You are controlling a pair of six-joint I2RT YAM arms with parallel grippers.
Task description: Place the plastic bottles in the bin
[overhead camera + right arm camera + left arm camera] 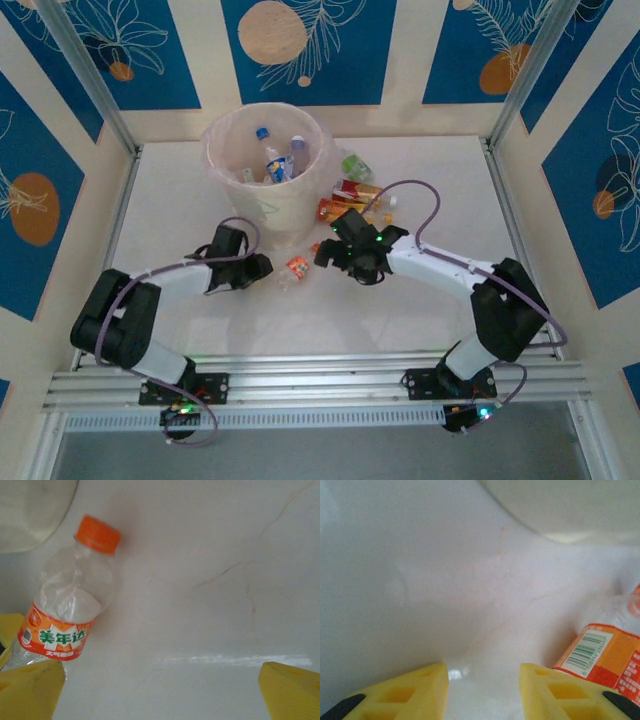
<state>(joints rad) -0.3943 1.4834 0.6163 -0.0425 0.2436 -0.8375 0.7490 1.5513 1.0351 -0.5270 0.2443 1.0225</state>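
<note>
Orange-label bottle lay on its side on the table, in front of the bin and between the two grippers. The left gripper sat just to its left and the right gripper just to its right, both close, no clear nearer one from above. In the left wrist view the bottle was off to the right, outside the right-hand finger, not in the gap. That gripper's jaws were a modest way apart with bare table between them, nothing held. In the right wrist view the bottle lay at the left. Its long axis ran diagonally, with the orange cap pointing up and away toward the bin and the base down by the left-hand finger. The right gripper's jaws were spread wide and empty, and the bottle sat off-centre in the mouth. Judgement: the right gripper looked better placed but needed to shift left to centre the bottle across its axis. Both arms had elbows bowed outward, forearms angled in toward the middle and wrists low over the table. A few bottles were already in the bin. A heap of bottles waited to the right of it.
</note>
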